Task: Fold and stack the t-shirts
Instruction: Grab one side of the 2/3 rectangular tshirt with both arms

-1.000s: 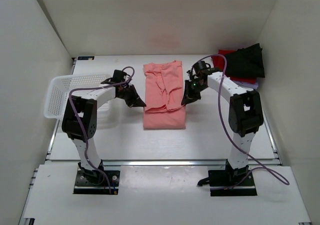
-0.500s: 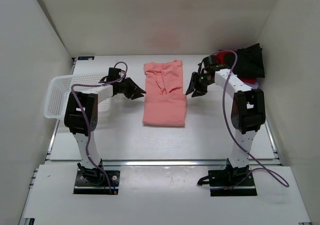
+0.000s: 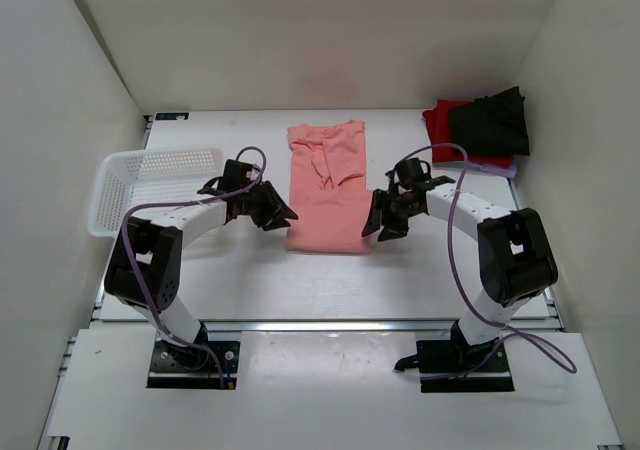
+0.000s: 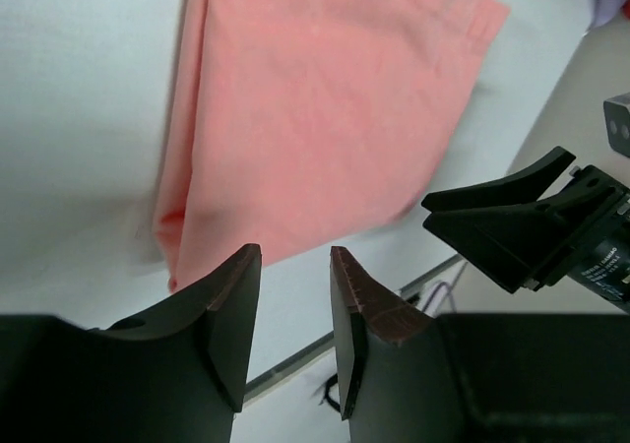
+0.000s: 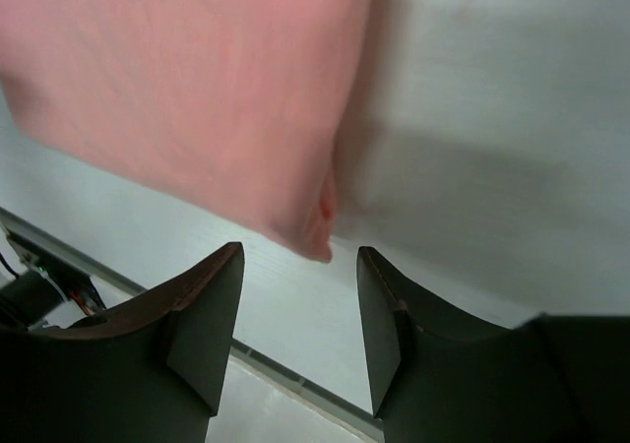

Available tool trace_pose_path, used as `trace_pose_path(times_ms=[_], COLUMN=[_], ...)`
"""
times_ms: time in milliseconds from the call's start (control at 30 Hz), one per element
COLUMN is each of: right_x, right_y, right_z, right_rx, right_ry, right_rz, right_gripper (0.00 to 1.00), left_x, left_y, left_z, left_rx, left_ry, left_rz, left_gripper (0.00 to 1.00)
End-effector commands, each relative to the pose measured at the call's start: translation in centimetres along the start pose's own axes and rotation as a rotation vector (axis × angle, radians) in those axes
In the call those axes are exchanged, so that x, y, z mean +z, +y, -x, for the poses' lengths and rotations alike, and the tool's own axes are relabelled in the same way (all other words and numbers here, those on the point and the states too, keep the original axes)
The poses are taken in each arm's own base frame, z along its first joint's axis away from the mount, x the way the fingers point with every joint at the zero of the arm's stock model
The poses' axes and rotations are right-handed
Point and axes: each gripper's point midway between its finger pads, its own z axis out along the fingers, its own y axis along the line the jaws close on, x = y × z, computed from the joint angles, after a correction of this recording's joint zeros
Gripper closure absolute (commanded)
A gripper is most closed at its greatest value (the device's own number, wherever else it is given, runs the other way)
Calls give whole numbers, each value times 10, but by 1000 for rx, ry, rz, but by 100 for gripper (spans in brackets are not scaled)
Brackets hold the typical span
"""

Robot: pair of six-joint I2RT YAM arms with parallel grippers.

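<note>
left hand (image 3: pixel 283 213), right hand (image 3: pixel 378 228) moved toward the near edge, flanking pink t-shirt (image 3: pixel 328 195) | parted

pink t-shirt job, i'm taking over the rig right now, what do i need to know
Left gripper: open, empty, just off the near left corner of the pink t-shirt.
Right gripper: open, empty, just off its near right corner.
Pink t-shirt: flat mid table, folded into a long narrow rectangle.
Black t-shirt on red t-shirt, lavender t-shirt edge beneath: piled at the far right corner.
Done: lengthwise fold of the pink one.
Left: probably fold it across, then add it to the pile.
</note>
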Motion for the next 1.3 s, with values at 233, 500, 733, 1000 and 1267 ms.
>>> trace_pose_path(times_ms=[233, 500, 733, 1000, 1267], right_x=[13, 25, 32, 17, 0], right_y=[21, 15, 13, 9, 12], right_z=[-26, -28, -30, -81, -158], right_rx=[7, 55, 65, 24, -22], right_ry=[-13, 22, 41, 89, 165], right_rz=[76, 74, 91, 66, 78], right_gripper=[47, 47, 100, 100, 100], left_x=[-4, 16, 32, 2, -28], left_y=[36, 52, 63, 86, 97], left_z=[-27, -40, -52, -95, -159], left_rx=[101, 111, 94, 102, 152], left_ry=[11, 63, 109, 176, 226], left_rz=[143, 197, 195, 220, 202], left_gripper=[52, 49, 100, 100, 100])
